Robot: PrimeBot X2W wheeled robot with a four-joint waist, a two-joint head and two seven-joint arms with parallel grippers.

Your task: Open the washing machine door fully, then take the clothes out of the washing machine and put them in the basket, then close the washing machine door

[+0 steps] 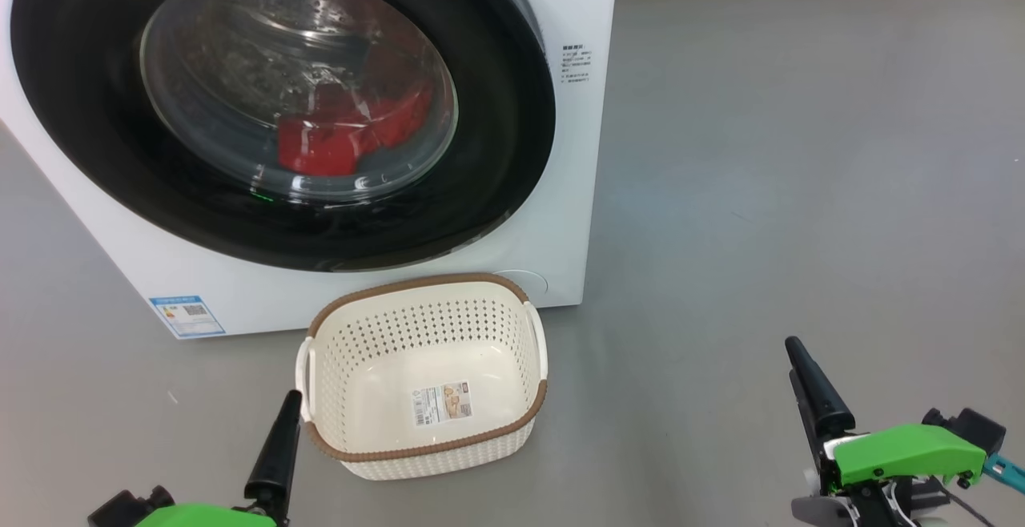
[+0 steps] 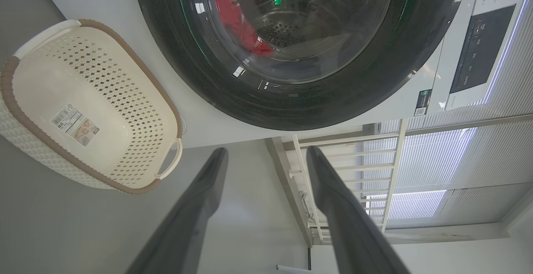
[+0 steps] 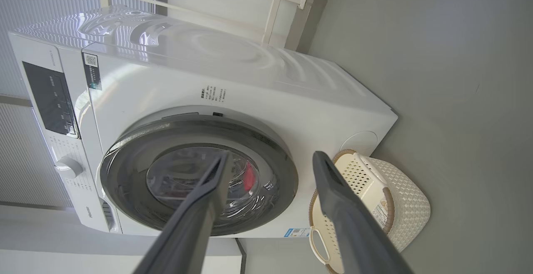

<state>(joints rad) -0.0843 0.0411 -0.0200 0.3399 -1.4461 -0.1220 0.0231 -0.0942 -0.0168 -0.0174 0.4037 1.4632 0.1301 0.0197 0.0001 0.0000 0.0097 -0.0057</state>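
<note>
The white washing machine (image 1: 572, 191) fills the upper left of the head view. Its door (image 1: 496, 150), black rim around clear glass, stands slightly ajar. Red clothes (image 1: 336, 142) show through the glass, low in the drum. The cream basket (image 1: 424, 280) stands empty on the floor just in front of the machine, a paper label on its bottom. My left gripper (image 2: 266, 151) is open and holds nothing, near the basket's (image 2: 104, 78) left corner. My right gripper (image 3: 272, 154) is open too, off to the right and pointing at the door (image 3: 125, 190).
Grey floor (image 1: 761, 191) stretches to the right of the machine. A dark control panel (image 3: 50, 99) and a knob (image 3: 68, 166) sit on the machine's top band. A blue label (image 1: 186, 315) is at its lower left corner. Window blinds (image 2: 437, 170) stand behind the machine.
</note>
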